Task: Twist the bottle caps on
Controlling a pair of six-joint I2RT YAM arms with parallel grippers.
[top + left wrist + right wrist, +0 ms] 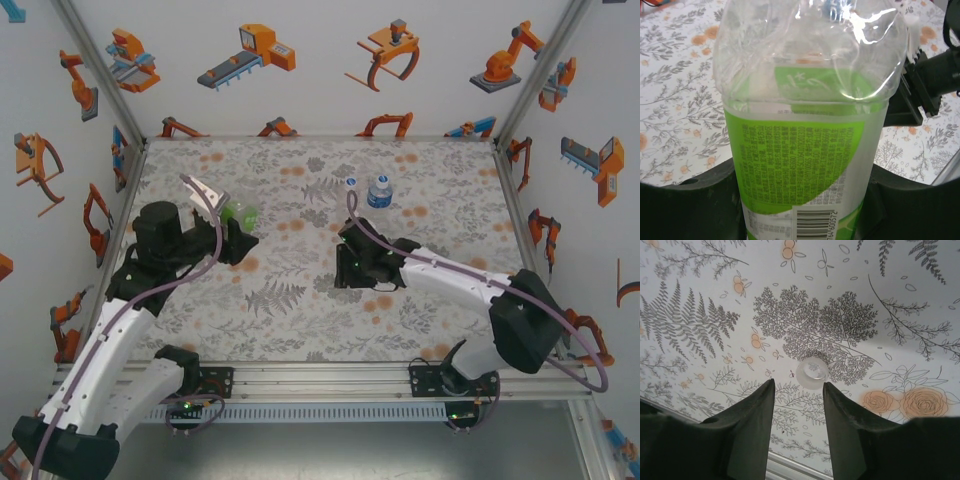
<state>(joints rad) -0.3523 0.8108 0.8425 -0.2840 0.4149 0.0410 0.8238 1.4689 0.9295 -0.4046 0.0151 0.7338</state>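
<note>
Cap [812,373] seemingly loose at right gripper [798,384] tips.

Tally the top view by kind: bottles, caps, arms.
Bottles: 2 (green bottle, blue-label bottle)
Caps: 1 (cap)
Arms: 2 (left arm, right arm)
Total: 5

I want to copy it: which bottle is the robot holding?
The green-labelled bottle, clamped in the left gripper; the blue-labelled bottle stands free on the table.
</note>
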